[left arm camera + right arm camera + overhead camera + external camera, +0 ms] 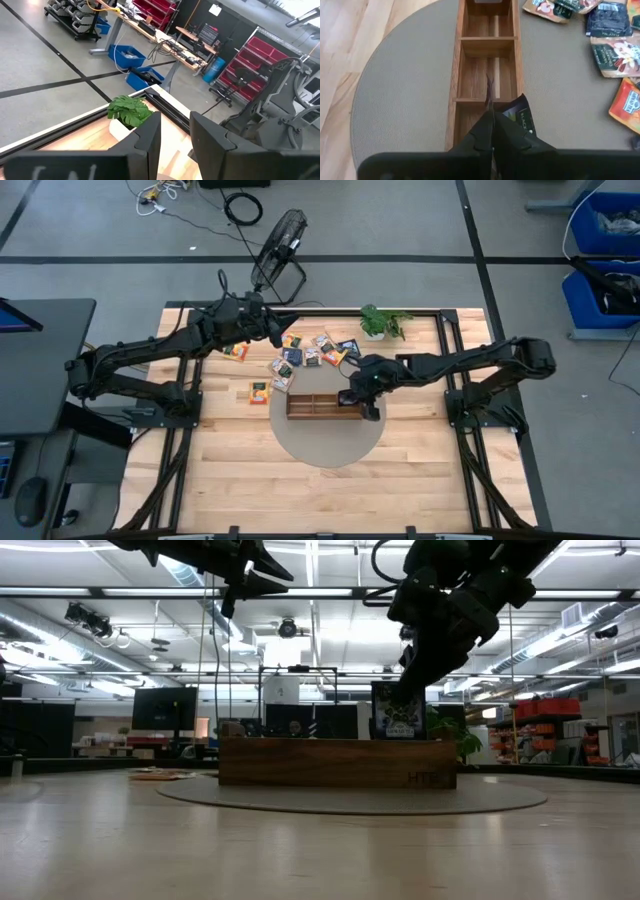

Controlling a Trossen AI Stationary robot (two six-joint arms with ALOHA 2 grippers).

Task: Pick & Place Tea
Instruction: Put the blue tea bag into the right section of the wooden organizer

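Right gripper (492,131), fingers pinched together, hangs over the tray's (458,75) end compartment beside a black tea packet (519,117); a dozen packets (300,355) lie unsorted near the desk's far edge. Left gripper (175,135) waits narrowly parted, empty.

One wooden tray (320,406) with three compartments sits on one round grey mat (326,442). About eleven tea packets (300,357) lie loose on the counter (250,480), the exact count unclear; one black packet (519,117) is at the tray. One potted plant (382,323) and two arms show

Overhead and table-level views, both on the wooden tray (322,406); two wrist close-ups.
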